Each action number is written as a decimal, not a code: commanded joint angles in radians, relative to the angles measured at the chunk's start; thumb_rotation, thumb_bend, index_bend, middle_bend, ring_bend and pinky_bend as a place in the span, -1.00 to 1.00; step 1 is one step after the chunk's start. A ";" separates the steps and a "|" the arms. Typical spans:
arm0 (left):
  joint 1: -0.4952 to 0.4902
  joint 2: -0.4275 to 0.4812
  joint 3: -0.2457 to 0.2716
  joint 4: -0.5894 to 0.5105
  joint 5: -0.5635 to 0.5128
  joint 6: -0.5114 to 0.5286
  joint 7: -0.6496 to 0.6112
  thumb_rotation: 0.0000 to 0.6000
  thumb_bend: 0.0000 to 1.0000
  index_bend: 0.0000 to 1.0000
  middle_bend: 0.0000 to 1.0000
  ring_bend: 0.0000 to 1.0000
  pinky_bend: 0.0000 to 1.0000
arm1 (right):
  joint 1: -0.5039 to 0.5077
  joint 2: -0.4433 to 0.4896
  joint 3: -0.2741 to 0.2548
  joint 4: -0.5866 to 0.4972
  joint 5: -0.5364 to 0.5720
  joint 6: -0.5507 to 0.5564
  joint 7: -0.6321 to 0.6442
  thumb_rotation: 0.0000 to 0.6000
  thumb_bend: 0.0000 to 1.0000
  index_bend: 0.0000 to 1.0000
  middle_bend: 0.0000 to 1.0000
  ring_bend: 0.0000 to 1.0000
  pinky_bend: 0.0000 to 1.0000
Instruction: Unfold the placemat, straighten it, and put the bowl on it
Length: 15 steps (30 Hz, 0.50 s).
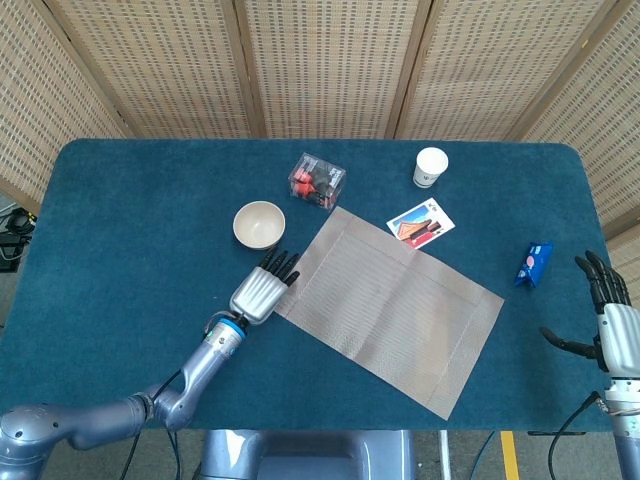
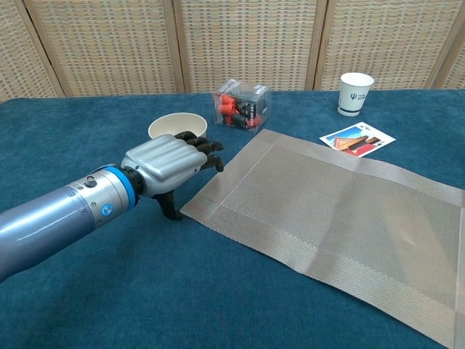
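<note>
Woven matt placemat (image 1: 390, 305); seemingly felt table (image 1: 120, 220)

Cream bowl (image 1: 259, 224), grey woven placemat (image 1: 390, 306), perhaps taupe.

Silver robot hand (image 2: 166, 164), black fingers (image 2: 205, 149), blue wrist ring.

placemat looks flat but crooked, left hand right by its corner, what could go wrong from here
1. The left hand sits at the placemat corner nearest the bowl; a sweep while straightening could knock the bowl.
2. The placemat's far edge lies against the picture card, so turning the mat may drag it.
3. The clear box stands close to the mat's top corner and could get pushed.
</note>
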 commanded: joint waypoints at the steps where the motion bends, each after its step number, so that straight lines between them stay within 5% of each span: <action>1: -0.008 -0.014 0.002 0.017 -0.001 0.010 -0.008 1.00 -0.45 -0.58 -1.00 -1.00 -1.00 | -0.001 0.000 0.002 0.000 0.000 0.001 0.004 1.00 -0.73 -0.82 -1.00 -1.00 -1.00; 6: -0.021 -0.041 0.007 0.052 0.005 0.025 -0.018 1.00 -0.21 -0.53 -1.00 -1.00 -1.00 | 0.000 0.000 0.004 0.002 0.003 -0.004 0.011 1.00 -0.73 -0.82 -1.00 -1.00 -1.00; 11: -0.033 -0.068 0.009 0.089 0.011 0.035 -0.027 1.00 -0.18 -0.48 -1.00 -1.00 -1.00 | -0.001 0.001 0.004 0.001 0.002 -0.004 0.015 1.00 -0.73 -0.82 -1.00 -1.00 -1.00; 15: -0.040 -0.094 0.008 0.118 0.015 0.049 -0.045 1.00 -0.17 -0.25 -1.00 -1.00 -1.00 | 0.000 0.003 0.004 0.000 0.002 -0.008 0.023 1.00 -0.74 -0.82 -1.00 -1.00 -1.00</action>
